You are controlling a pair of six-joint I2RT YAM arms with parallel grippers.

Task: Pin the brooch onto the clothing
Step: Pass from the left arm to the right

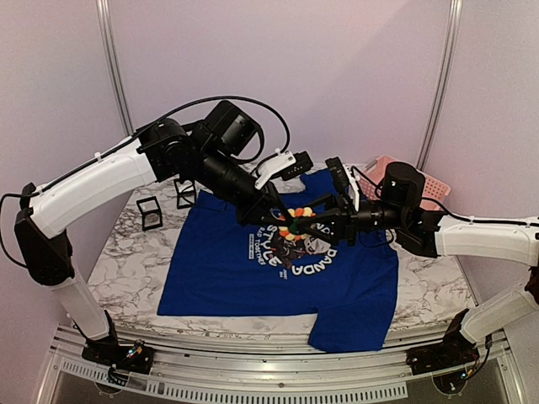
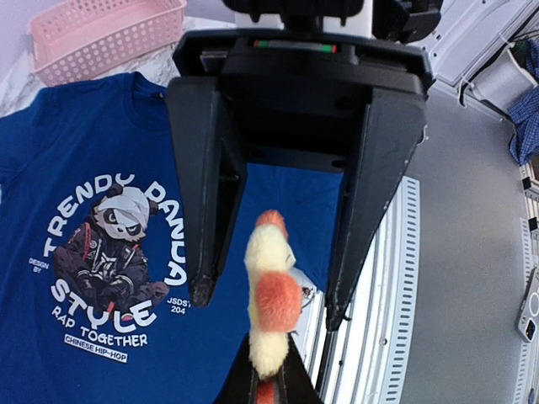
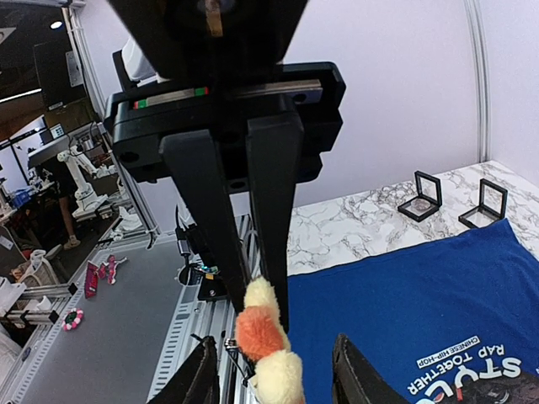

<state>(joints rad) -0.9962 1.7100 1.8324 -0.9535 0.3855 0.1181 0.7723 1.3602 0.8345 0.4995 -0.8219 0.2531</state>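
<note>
Left fingers [image 3: 206, 202] pinched together, right fingers [image 2: 206, 168] spread apart.

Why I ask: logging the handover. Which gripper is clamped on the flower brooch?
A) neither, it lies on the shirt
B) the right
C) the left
C: the left gripper has its fingers shut together on the brooch, while the right gripper stands open, one finger on either side of it.

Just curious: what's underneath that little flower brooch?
The blue T-shirt lies beneath the brooch, near its panda print. The table is covered by the shirt at that spot.
</note>
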